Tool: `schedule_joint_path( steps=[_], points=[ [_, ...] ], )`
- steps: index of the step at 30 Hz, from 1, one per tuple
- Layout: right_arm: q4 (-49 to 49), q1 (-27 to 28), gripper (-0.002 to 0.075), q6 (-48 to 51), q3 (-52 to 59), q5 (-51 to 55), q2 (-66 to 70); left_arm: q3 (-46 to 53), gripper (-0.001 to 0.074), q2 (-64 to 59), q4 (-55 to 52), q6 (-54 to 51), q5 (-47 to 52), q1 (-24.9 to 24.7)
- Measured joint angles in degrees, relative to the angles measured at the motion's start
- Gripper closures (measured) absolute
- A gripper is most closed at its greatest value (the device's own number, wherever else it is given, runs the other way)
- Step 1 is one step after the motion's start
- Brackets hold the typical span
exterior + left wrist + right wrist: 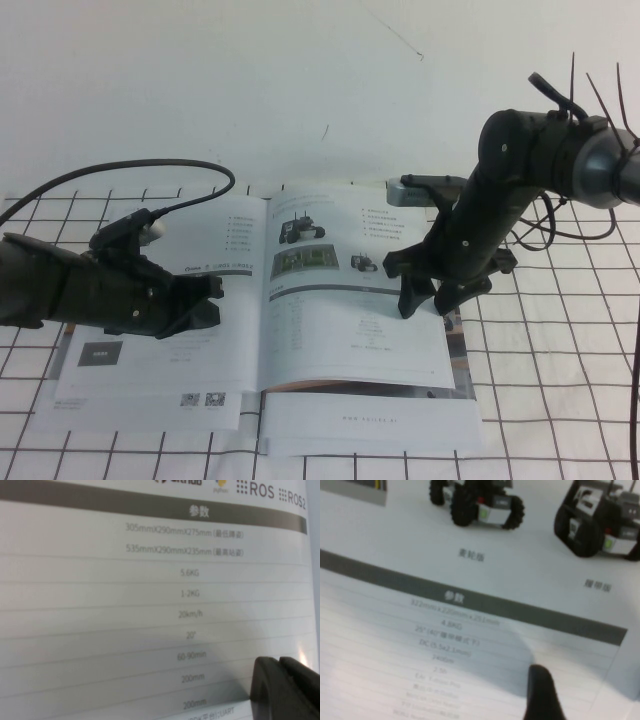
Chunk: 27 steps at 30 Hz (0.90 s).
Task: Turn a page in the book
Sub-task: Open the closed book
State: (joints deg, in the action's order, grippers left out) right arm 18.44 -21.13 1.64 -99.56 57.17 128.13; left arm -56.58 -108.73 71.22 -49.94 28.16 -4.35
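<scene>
The book lies open and flat on white sheets spread over a gridded table, both arms poised over it. The right gripper hangs point-down over the page, the right-hand leaf of the book, toward that leaf's outer edge and level with the grey bar; its fingers stand slightly spread, and the right wrist view shows one dark fingertip close above the table of figures just below the grey bar, with nothing pinched. Whether the tip already touches the paper cannot be told. The left gripper sits low over the book's left-hand leaf, near the spine, its fingers drawn together on nothing and resting at or just above the printed table there; contact is not clear.

The step in hand looks to be getting a purchase on the page. Glossy paper will likely slip under a hard fingertip, so a light press and a drag toward the spine should buckle the leaf up from the book before any grip. The left gripper is well placed to pin the book's left-hand leaf so the book does not slide on the loose sheets. Pressing too hard risks dragging several leaves at once
</scene>
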Motion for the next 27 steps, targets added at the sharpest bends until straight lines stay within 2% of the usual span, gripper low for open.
schedule_joint_path(
  steps=[12,23,27],
  points=[
    [1.16,0.00,0.0318,6.95,0.07,1.93,0.00,0.00,0.0737,0.00,0.00,0.00,0.26,0.00],
    [3.48,0.00,0.0318,7.99,0.07,1.93,0.00,0.00,0.0737,0.00,0.00,0.00,0.26,0.00],
    [10.16,0.00,0.0318,10.29,0.07,-0.67,0.00,0.00,0.0737,0.00,0.00,0.00,0.26,0.00]
  ],
)
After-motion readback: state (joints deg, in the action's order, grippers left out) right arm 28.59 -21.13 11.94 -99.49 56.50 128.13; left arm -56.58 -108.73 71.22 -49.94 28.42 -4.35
